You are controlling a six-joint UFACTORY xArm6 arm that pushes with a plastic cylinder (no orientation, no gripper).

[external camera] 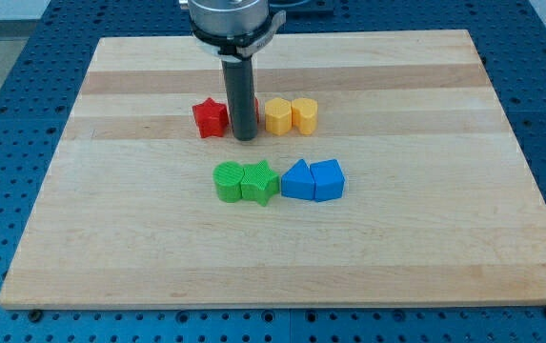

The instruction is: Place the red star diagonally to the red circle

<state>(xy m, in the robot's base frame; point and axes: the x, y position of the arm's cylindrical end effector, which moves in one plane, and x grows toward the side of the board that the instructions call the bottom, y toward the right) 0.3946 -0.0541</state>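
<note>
The wooden surface (pixel 282 257) is bare toward its edges; all blocks cluster near the middle. The rod stands upright, my tip (pixel 245 139) just right of the red star (pixel 210 117), hiding most of the red circle (pixel 256 111). No fingers exist. Two red, two yellow (pixel 292 115), two green (pixel 246 182), two blue (pixel 313 179) blocks.

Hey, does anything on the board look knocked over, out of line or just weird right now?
Nothing stands out. The blocks sit flat in two tidy rows. My tip stands just right of the red star and hides most of the red circle behind the rod.
</note>
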